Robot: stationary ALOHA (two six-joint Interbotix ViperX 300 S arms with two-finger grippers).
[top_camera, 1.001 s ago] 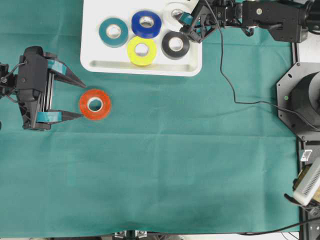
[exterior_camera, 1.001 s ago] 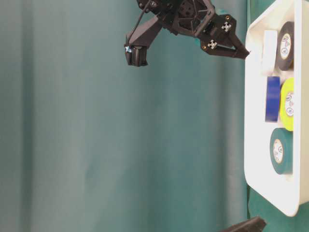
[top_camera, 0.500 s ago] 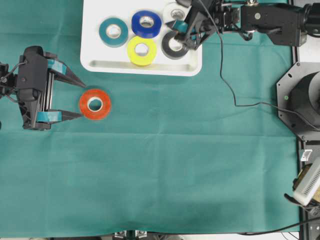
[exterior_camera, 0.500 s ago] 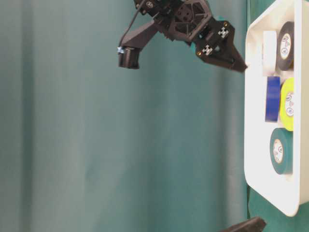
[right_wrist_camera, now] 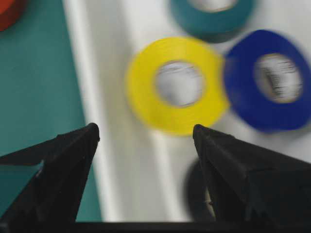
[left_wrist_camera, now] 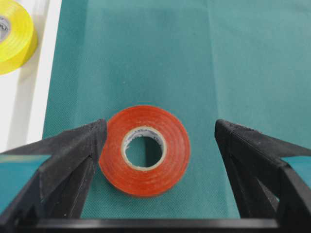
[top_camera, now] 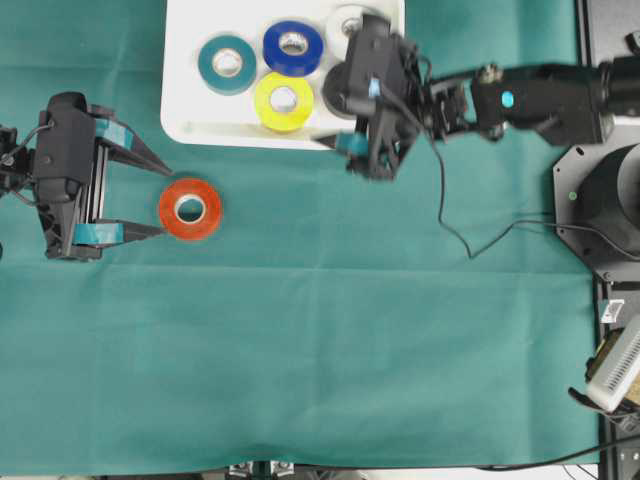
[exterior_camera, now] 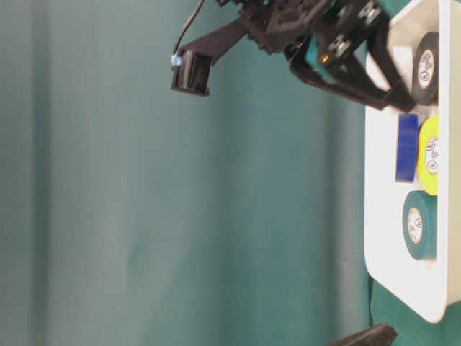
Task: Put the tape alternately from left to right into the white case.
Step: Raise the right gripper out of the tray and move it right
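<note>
Because the task called for rolls to be delivered by the two arms in turn, the red roll (top_camera: 190, 208) was found lying flat on the green cloth (top_camera: 320, 340), just outside the near rim of the white case (top_camera: 185, 110), and it was the only roll not yet inside. The left gripper (top_camera: 140, 197) was seen level with it, fingers spread wide to either side; in the left wrist view the red roll sat between the two fingertips (left_wrist_camera: 77, 145), nearly touching one and well apart from the other, and nothing was clamped (a grasp looked ready but not made).

Farther on, the case was seen to hold the yellow roll (top_camera: 283, 100), the teal roll (top_camera: 227, 64), the blue roll (top_camera: 292, 47), the black roll (top_camera: 335, 95) and the white roll (top_camera: 345, 17), the last two partly hidden by the arm.

Over the case's right end the right gripper (top_camera: 365, 140) was seen, blurred, its fingers spread wide and empty (as judged, having nothing left to carry). The last delivery was judged to fall to the left arm.
</note>
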